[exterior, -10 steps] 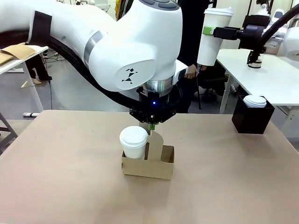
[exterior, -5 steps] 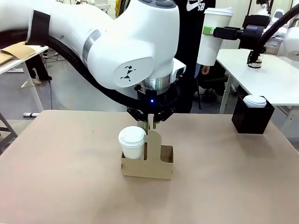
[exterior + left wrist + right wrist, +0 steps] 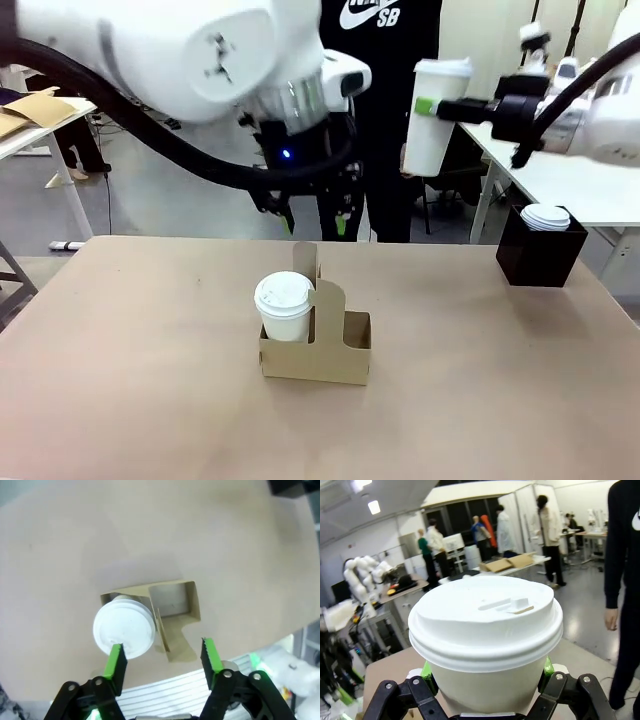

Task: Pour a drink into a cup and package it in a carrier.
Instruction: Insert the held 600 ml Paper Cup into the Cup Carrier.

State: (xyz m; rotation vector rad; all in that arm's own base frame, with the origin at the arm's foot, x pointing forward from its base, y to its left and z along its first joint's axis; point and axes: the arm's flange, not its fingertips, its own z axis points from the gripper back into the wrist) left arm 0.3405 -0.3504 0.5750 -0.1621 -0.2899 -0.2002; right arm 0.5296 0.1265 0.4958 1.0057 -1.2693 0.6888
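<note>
Front view: left fingers [image 3: 341, 222] spread, empty, above carrier [image 3: 345, 350]; right fingers [image 3: 426, 105] clamp tall cup [image 3: 430, 140] aloft, well apart.

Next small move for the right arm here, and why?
Probably carry the tall cup in the right pincer toward the carrier and stop over its empty slot. That cup hangs high, to the carrier's right; the other slot holds a short lidded cup; the left pincer hangs open above the carrier, gripping nothing.
</note>
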